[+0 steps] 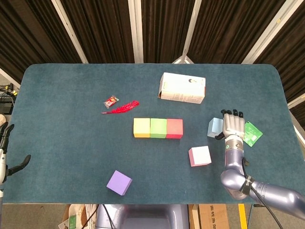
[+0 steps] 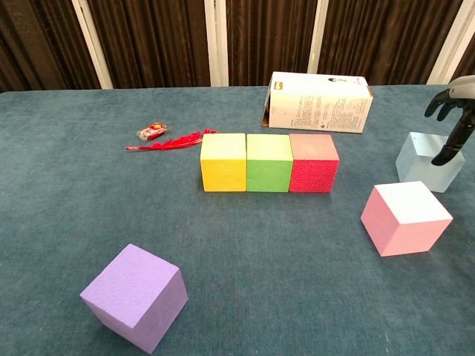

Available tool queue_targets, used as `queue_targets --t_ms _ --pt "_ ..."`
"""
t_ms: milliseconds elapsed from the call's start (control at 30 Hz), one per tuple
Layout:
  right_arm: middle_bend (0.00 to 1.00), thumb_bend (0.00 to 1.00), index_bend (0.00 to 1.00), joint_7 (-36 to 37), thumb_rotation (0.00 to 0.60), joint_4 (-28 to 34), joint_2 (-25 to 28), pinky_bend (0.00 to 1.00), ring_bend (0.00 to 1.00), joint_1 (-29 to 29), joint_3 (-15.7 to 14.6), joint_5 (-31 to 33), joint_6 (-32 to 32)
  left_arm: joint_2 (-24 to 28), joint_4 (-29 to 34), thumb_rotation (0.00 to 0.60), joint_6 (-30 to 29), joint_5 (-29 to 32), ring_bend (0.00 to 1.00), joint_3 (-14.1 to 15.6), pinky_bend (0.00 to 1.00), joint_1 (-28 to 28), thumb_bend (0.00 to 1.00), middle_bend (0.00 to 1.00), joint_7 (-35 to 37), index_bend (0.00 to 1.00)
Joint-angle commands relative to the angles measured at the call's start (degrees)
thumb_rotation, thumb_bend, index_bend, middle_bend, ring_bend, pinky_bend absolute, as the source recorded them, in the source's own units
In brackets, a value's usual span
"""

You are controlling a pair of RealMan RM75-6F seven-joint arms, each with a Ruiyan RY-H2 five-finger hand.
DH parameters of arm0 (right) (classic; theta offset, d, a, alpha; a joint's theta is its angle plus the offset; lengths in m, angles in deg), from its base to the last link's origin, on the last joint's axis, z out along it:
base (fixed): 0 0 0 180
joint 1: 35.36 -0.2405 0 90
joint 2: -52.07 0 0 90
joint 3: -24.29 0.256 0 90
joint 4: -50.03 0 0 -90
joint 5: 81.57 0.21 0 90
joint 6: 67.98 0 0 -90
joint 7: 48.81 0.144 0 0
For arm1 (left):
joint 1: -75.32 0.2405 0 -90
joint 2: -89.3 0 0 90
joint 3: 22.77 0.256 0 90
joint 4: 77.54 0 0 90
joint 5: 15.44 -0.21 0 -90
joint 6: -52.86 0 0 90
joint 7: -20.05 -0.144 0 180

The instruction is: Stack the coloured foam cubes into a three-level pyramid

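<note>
- the right hand (image 1: 233, 125) sits just right of the light blue cube (image 1: 215, 127), fingers apart, holding nothing yet.
- the cube sits right of the red cube (image 1: 174, 128).
- foam looks light and squishy, so grab opposite flat sides gently.

You're facing a surface (image 1: 66, 105) covered in dark teal felt with rounded far corners, backed by dark brown pleated curtains (image 2: 148, 37) split by pale vertical strips (image 2: 215, 41), under even, soft light.
</note>
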Motion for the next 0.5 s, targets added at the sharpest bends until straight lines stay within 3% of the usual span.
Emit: queue_targets --t_ms 33,500 --pt "0.22 0.11 0.23 0.33 0.600 -0.78 -0.42 0.00 0.06 0.12 -0.35 -0.47 0.14 -0.08 0.03 0.600 0.03 -0.01 0.00 -0.12 0.00 0.11 0.30 0.00 -0.10 0.08" --pt "0.26 0.11 0.25 0.76 0.600 -3.92 -1.70 0.00 0.09 0.31 -1.20 -1.24 1.22 -0.27 0.49 0.600 1.01 0.45 0.00 -0.92 0.00 0.52 0.30 0.00 0.38 0.08"
